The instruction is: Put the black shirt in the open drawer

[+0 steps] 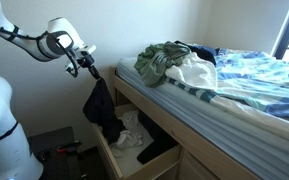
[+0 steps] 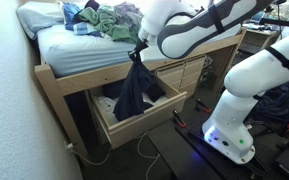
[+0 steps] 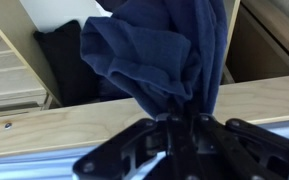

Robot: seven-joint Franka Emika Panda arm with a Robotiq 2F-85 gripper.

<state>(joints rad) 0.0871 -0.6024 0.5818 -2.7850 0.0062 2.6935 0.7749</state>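
My gripper is shut on the top of the black shirt, which hangs down limp from it over the open drawer under the bed. In an exterior view the shirt hangs from the gripper with its lower end inside the drawer. In the wrist view the dark shirt bunches out of the closed jaws, with the bed frame's wooden rail behind.
The bed with a striped blue sheet carries a pile of clothes. White and dark garments lie in the drawer. The robot's white base stands next to the drawer. Cables lie on the floor.
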